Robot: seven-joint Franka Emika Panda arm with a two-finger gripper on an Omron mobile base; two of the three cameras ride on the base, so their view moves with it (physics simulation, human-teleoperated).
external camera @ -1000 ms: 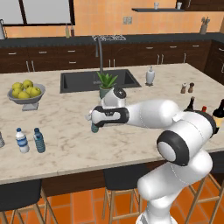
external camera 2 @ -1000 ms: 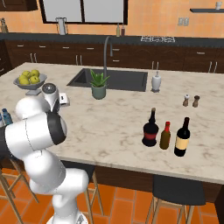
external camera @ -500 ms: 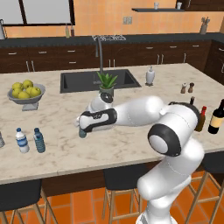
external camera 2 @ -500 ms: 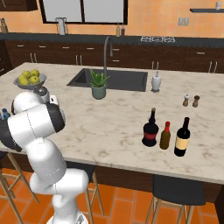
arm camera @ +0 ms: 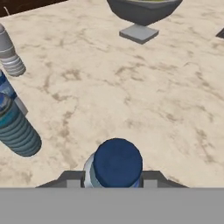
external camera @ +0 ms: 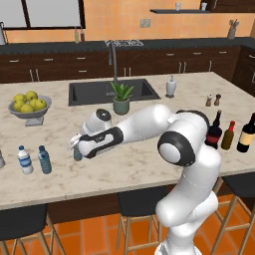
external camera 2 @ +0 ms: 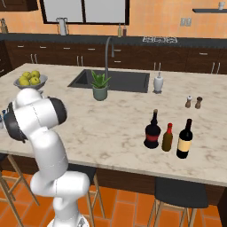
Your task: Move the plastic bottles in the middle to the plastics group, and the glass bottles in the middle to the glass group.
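End effector (external camera: 76, 148) clamped on plastic bottle (arm camera: 114, 165) (blue cap up), above counter (arm camera: 131, 87).

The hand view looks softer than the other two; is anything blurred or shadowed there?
Hand view: the blue-capped bottle between the hand's fingers is soft-edged, and the fruit bowl is cropped at the top. Left base view: even, flat lighting, and no shadows under the two water bottles on the marble counter. Right base view: no glare on the wine bottle.
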